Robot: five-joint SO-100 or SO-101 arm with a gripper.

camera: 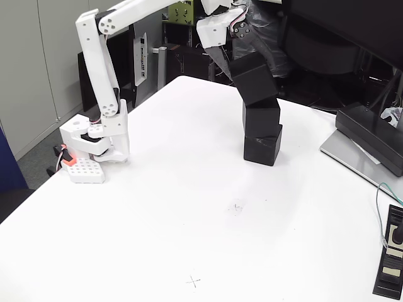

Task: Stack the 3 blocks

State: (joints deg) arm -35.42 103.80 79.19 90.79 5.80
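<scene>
Three black blocks stand in a stack at the far middle of the white table (157, 239). The bottom block (263, 146) rests on the table and the middle block (261, 117) sits on it, turned slightly. The top block (255, 80) leans to the left, its lower edge touching the middle block. My gripper (234, 60) comes down from the top of the view onto the top block's upper left side and appears shut on it. Its dark jaws blend into the dark background.
The arm's white base (94, 146) stands at the table's left edge. A black device with a slanted top (373, 135) lies on a grey slab at the right edge. A black flat unit (391, 261) with a green cable sits at the lower right. Pencil crosses mark the near table.
</scene>
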